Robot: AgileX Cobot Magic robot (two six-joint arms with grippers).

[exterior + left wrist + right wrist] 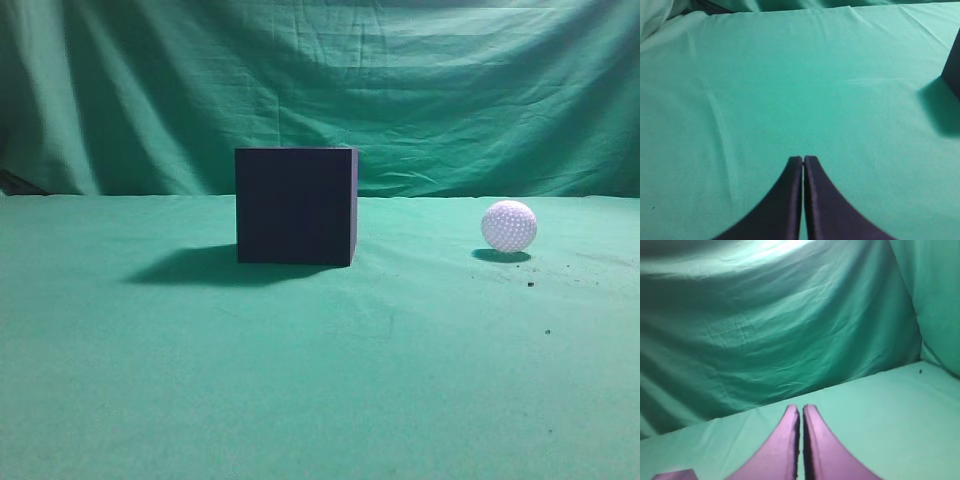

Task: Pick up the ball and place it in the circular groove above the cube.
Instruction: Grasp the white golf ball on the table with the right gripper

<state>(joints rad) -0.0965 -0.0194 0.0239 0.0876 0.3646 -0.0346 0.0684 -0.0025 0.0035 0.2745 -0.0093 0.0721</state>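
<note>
Cube [296, 206]: we see it standing on the table [300, 380], a little left of the middle in the exterior view.
Ball [509, 226]: it rests on the table at the cube's 3 o'clock, well apart from it and about level with its front face.
Backdrop [450, 90]: it hangs behind both, at 12 o'clock, and meets the table's far edge.
Left gripper [803, 160]: we find it above bare table, with the cube's corner [954, 65] at its 2 o'clock near the frame edge.
Right gripper [800, 409]: it sits above the table, the backdrop ahead at 12 o'clock.
</note>
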